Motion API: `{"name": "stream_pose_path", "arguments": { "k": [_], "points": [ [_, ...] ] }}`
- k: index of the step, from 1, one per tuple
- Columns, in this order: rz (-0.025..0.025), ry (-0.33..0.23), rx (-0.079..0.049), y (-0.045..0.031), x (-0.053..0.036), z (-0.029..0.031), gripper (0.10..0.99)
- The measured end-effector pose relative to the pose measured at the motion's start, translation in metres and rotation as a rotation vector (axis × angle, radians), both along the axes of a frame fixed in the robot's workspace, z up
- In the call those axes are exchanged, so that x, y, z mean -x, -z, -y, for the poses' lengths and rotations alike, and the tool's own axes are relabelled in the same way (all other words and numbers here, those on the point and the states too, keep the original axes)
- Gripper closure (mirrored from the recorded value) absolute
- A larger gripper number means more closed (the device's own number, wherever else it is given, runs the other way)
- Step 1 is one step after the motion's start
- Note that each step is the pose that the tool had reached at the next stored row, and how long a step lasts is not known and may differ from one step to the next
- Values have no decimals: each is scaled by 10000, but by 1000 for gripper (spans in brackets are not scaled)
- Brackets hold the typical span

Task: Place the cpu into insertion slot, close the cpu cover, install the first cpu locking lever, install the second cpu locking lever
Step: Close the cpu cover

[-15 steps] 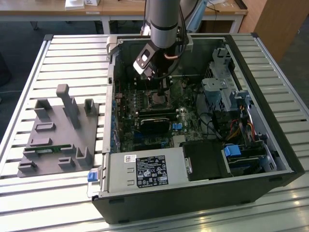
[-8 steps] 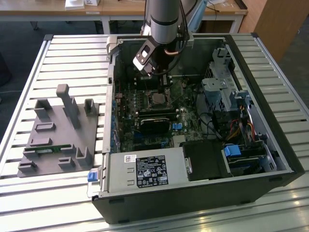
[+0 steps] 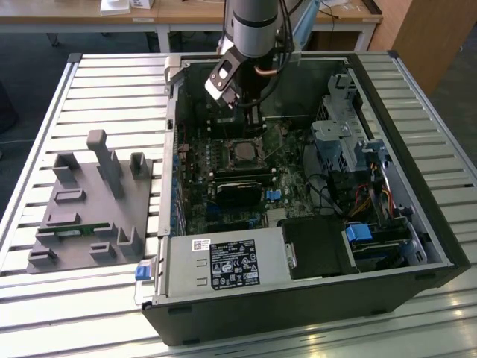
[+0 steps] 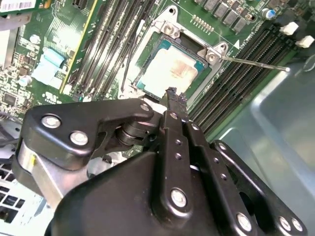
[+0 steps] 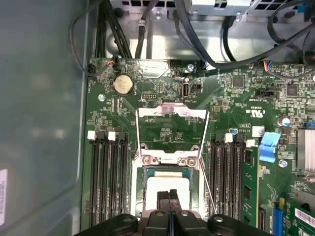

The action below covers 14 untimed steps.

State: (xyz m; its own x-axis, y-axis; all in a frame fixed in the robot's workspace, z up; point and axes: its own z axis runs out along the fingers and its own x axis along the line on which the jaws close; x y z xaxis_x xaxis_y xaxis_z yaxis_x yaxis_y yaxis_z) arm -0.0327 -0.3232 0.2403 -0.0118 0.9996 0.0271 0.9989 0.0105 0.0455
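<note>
Partly hidden cpu (image 5: 167,183), closed jaws overlapping it

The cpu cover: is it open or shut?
Open. In the first wrist view the cover lies swung back beyond the socket, leaving the chip's pale top bare.

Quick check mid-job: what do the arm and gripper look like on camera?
The arm is a smooth silver-grey cylinder with black cables running alongside. The gripper is black, built of jointed link bars with round silver screw heads, ending in two narrow flat fingers.
</note>
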Motion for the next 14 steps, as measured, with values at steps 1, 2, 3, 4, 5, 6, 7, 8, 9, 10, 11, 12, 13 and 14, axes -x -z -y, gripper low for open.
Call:
{"name": "stream_pose_path", "arguments": {
  "k": [1,2,3,4,5,6,7,8,9,10,11,12,13,14],
  "points": [
    [-1,-1,-8,-3,0,6,980],
    [-1,-2,-19,-4,-1,21,980],
    [-1,0,-28,-4,0,44,980],
    [-2,-1,-29,-4,0,66,980],
    [-2,0,-29,-4,0,83,980],
    [-1,1,-29,-4,0,99,980],
    [-1,1,-30,-4,0,116,980],
    [-1,3,-30,-4,0,135,980],
    [-2,2,-30,-4,0,150,980],
    [-3,3,-36,-4,-3,158,980],
    [-14,3,-46,-4,-18,160,980],
    [-33,3,-67,-4,-50,160,980],
    [-53,4,-99,-3,-86,160,980],
    [-82,3,-126,-3,-122,160,980]
  ]
}}
